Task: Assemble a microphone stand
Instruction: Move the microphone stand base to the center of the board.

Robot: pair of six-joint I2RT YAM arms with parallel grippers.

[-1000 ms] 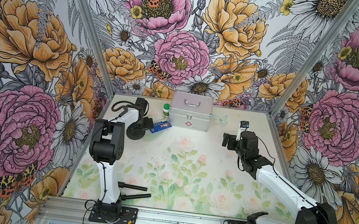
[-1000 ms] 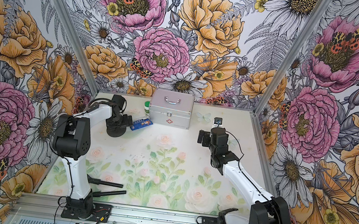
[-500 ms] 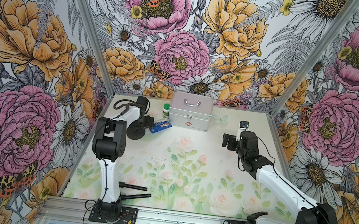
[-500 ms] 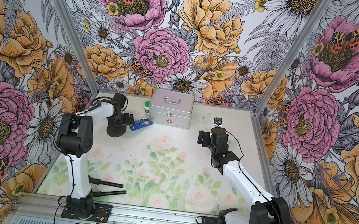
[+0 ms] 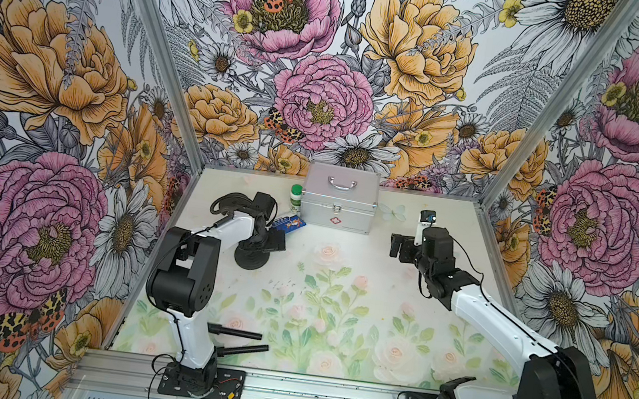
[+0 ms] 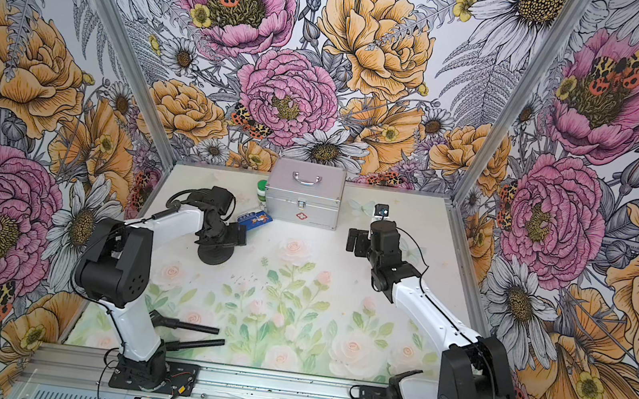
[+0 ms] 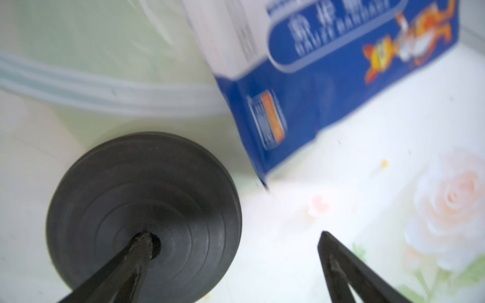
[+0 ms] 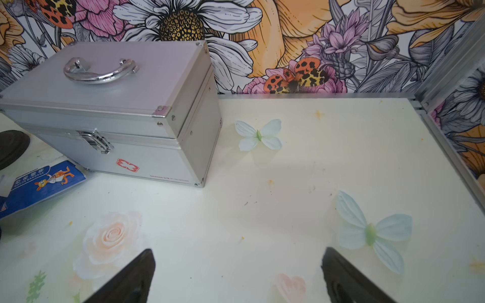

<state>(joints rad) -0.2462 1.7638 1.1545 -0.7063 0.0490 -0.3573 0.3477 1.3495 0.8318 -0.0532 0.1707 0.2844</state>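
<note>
Base (image 5: 251, 260) update: next to a second ago it looks like it's slid away from the back-left toward the middle of the desk (image 5: 364, 257), and the left arm (image 5: 228, 224) came with it. So the left jaws are spread wide, not clamping anything, but one finger (image 7: 136, 251) sits right at the centre hole, and we reckon the thing's being dragged, not carried. It's now just apart from the blue box (image 5: 289, 221). Meanwhile the right jaws are wide and empty, over bare desk near the silver case (image 5: 337, 207). Two black rods (image 5: 235, 332) lie flat at the front, so we're only staging parts
</note>
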